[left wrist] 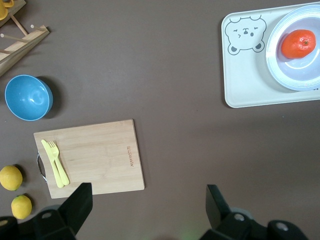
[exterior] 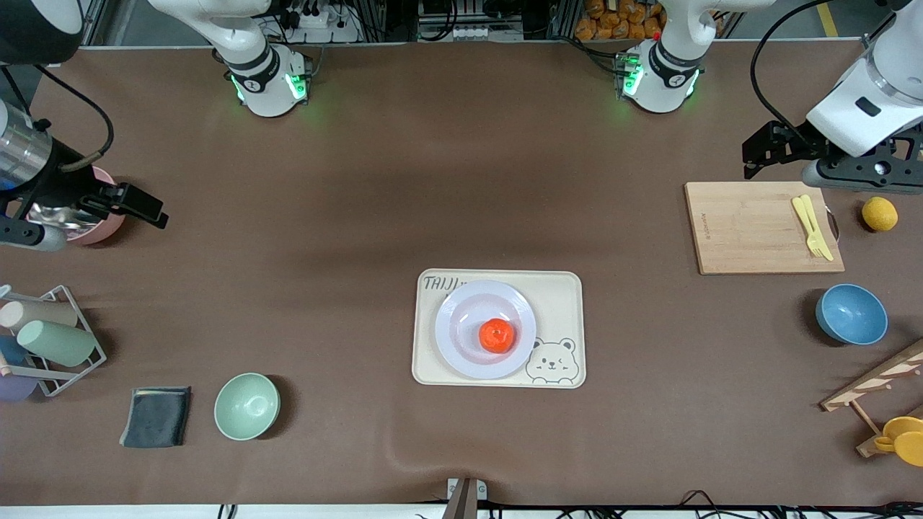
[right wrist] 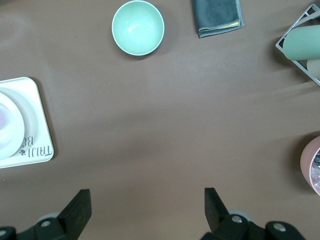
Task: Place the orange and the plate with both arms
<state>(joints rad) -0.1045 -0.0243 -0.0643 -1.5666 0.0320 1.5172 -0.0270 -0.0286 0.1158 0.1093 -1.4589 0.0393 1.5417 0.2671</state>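
Note:
The orange lies in the sunken centre of the white plate. The plate rests on the cream bear-printed tray at mid-table. My left gripper is open and empty, up over the table beside the cutting board. Its wrist view shows the open gripper, the orange, the plate and the tray. My right gripper is open and empty, over the table beside the pink bowl. Its wrist view shows the open gripper, the plate's edge and the tray's corner; the orange is out of that view.
A wooden cutting board carries yellow cutlery; a yellow fruit and a blue bowl are beside it. A pale green bowl, a dark cloth, a cup rack and a pink bowl stand toward the right arm's end.

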